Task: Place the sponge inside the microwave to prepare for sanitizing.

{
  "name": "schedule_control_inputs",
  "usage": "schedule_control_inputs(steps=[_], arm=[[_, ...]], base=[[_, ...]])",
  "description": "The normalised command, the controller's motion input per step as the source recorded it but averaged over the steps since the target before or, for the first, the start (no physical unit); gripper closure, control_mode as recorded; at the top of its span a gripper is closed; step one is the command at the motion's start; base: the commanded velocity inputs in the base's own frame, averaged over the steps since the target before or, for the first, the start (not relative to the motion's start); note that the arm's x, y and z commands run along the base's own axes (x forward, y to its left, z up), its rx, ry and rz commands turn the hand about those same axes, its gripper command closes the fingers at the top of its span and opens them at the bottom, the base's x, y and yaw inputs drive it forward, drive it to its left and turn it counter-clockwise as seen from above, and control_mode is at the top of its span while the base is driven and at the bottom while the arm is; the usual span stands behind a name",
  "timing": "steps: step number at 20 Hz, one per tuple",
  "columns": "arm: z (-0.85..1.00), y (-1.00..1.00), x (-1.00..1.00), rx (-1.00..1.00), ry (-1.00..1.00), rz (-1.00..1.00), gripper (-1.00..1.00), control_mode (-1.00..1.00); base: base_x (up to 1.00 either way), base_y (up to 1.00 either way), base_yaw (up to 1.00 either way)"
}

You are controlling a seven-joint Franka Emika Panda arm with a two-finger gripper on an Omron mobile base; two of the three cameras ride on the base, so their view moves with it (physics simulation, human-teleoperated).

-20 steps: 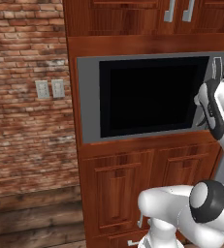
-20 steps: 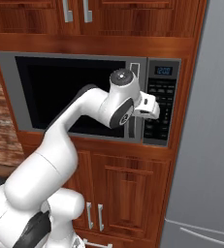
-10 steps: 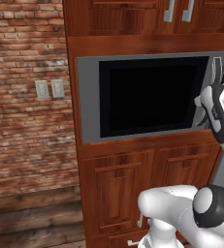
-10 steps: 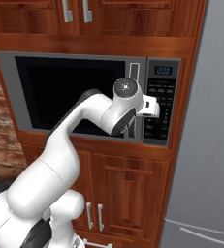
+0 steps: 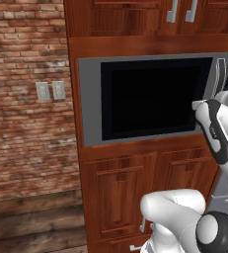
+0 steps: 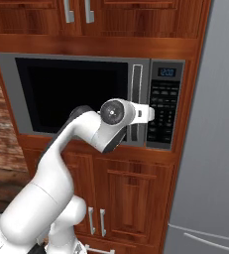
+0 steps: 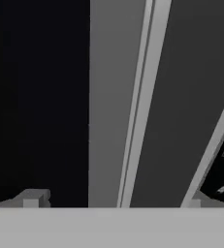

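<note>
The microwave [image 6: 71, 94] is built into the wooden cabinetry, and its black glass door [image 5: 150, 101] is closed. A pale vertical handle [image 6: 137, 82] runs down the door's right side, beside the black keypad panel [image 6: 165, 106]. My gripper [image 6: 146, 115] is level with the lower part of that handle, right up against the door. In the hand view the gripper [image 7: 112, 201] is open, and the handle [image 7: 135, 106] rises between its widely spread fingertips [image 7: 32, 197]. The sponge is out of view.
A tall grey fridge [image 6: 210, 149] stands directly right of the cabinet column. Wooden cabinet doors sit above [image 6: 76, 12] and below [image 6: 131, 198] the microwave. A brick wall with two outlet plates [image 5: 51, 90] lies to the left.
My hand has dropped lower along the door's right side and drawn closer to the handle. The microwave door has stayed closed.
</note>
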Motion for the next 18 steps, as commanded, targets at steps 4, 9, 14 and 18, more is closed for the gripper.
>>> schedule_control_inputs(steps=[4,9,14,18], arm=[[0.00,-0.31,0.24,0.00,-0.06,-0.03,-1.00,-1.00],[0.00,-0.50,0.08,0.00,-0.06,-0.03,-1.00,-1.00],[0.00,-0.46,0.15,0.00,-0.06,0.00,-1.00,-1.00],[0.00,-0.53,0.28,0.02,-0.01,0.00,-1.00,-1.00]], base=[[0.00,0.00,0.00],[0.00,0.00,0.00],[0.00,0.00,0.00],[0.00,0.00,0.00]])
